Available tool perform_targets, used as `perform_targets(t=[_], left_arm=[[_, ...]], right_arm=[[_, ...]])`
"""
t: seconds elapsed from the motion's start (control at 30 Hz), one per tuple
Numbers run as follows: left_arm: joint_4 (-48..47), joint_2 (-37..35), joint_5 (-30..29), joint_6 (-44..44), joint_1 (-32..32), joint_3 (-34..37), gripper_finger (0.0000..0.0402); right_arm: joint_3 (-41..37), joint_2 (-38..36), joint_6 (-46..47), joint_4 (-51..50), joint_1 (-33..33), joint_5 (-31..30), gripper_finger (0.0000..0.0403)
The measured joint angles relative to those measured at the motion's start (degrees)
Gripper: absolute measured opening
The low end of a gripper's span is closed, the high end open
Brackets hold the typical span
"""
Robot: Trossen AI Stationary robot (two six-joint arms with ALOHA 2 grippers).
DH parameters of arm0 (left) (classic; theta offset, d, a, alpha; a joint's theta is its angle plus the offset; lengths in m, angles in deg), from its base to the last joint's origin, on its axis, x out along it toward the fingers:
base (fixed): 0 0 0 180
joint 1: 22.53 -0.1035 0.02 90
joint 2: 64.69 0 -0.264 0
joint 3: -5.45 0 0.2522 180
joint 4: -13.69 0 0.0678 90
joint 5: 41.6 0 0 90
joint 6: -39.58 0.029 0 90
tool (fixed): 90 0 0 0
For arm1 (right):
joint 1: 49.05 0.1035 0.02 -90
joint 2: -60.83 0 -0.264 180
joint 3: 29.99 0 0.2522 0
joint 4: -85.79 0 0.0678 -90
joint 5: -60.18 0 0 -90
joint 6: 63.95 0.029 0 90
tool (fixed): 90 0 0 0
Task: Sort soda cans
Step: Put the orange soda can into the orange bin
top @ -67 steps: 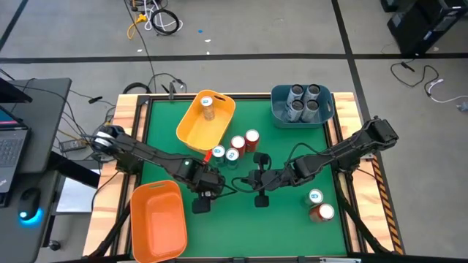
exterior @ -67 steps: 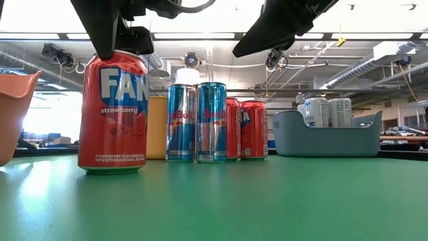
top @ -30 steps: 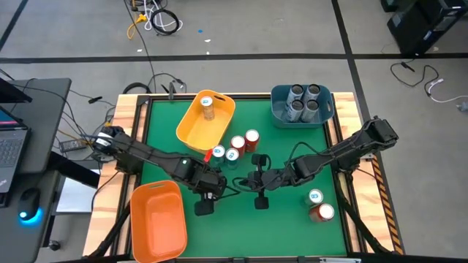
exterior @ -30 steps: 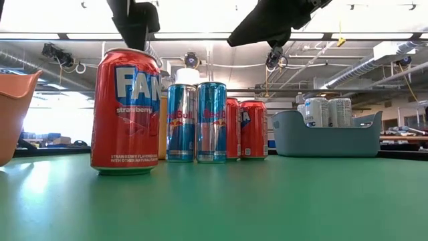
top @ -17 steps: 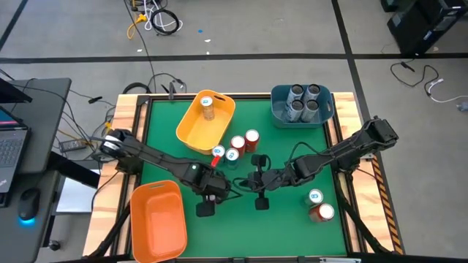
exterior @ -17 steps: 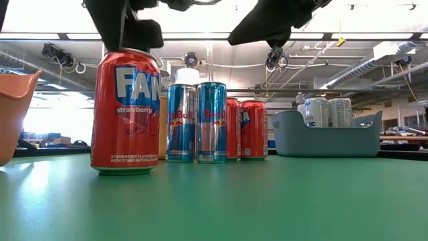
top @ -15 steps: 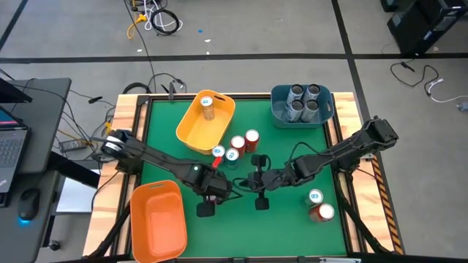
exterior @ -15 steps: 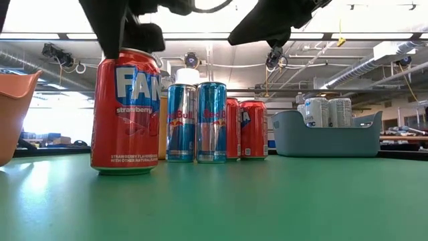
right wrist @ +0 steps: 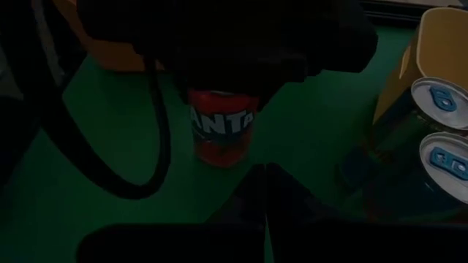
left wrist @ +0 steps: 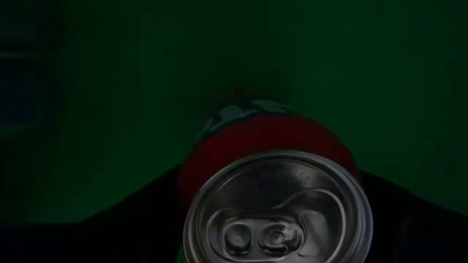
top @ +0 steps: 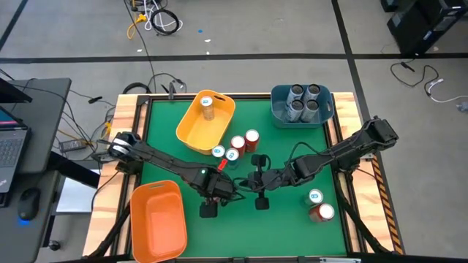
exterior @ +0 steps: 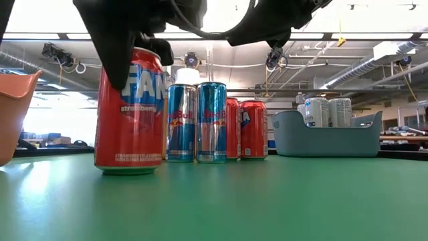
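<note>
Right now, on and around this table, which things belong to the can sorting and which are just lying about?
Job:
red Fanta can under the left gripper
two blue cans
red cans behind them
silver cans in the blue bin
yellow bin
orange bin

Lying about:
laptop
floor cables

There are four silver cans [top: 303,100] in the blue plastic bin [top: 278,109]. One can [top: 208,107] sits in the yellow plastic bin [top: 191,134]. One orange plastic bin [top: 156,221].
</note>
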Motion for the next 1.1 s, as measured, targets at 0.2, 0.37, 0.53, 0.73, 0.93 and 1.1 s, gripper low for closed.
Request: perform_targets(t=[0.2,0.37,0.53,0.73,0.93,1.1], left_arm=[[-3.5,-2.9,-0.1,-0.5,-0.9,-0.3,0.0294],[-6.8,-8.4,0.3,-7.3,-0.8,-0.3,0.0294],[-11.0,-15.8,-0.7,-19.4,1.1,-0.3,0.0294],[-21.4,-20.4,0.2,-36.7,6.6,-0.4,0.0294],[-27.4,-20.6,-0.2,-52.3,13.5,-0.1,0.0294],[-27.5,-20.5,-0.5,-61.2,18.0,0.0,0.0294]], right_arm=[[0.0,0.0,0.0,-0.1,0.0,0.0,0.0000],[0.0,0.0,-0.1,-0.4,0.0,0.0,0.0000],[0.0,0.0,-1.0,-0.5,0.0,0.0,0.0000],[0.0,0.0,-1.7,-0.5,0.0,0.3,0.0000],[0.0,0.0,-2.1,-0.5,0.0,0.3,0.0000],[0.0,0.0,-3.0,-0.5,0.0,0.4,0.0000]])
